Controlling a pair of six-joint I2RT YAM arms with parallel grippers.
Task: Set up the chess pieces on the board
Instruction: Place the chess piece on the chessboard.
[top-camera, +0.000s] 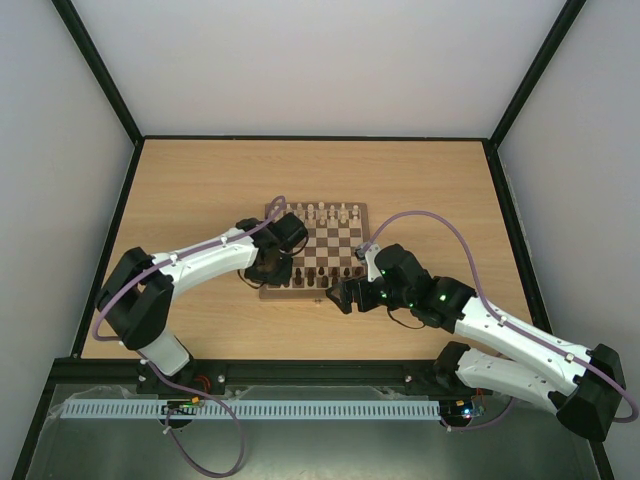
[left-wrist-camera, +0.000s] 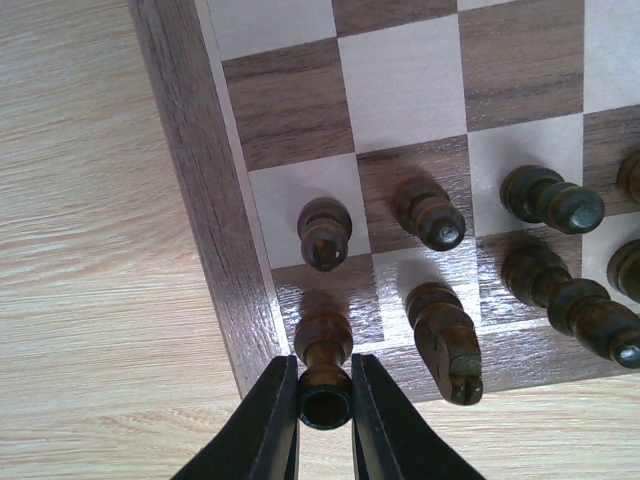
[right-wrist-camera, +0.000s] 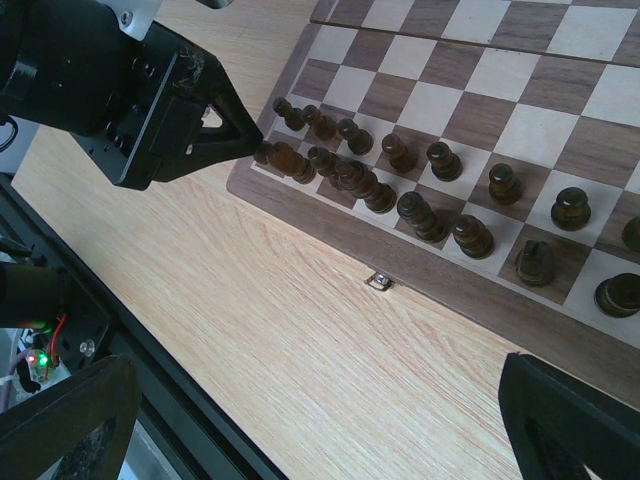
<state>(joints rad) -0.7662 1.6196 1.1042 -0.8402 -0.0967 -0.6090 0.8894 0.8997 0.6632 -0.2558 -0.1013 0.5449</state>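
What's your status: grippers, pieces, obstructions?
Left gripper shut on dark corner piece. Right gripper open, beside board's near edge. Nothing blocking.

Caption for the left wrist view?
Left gripper, jaws shut on a dark piece at a corner of the board.

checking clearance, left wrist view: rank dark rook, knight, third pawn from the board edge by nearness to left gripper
1. dark rook, corner square, clamped in the left gripper
2. knight, adjacent square
3. third pawn, farther along, second rank
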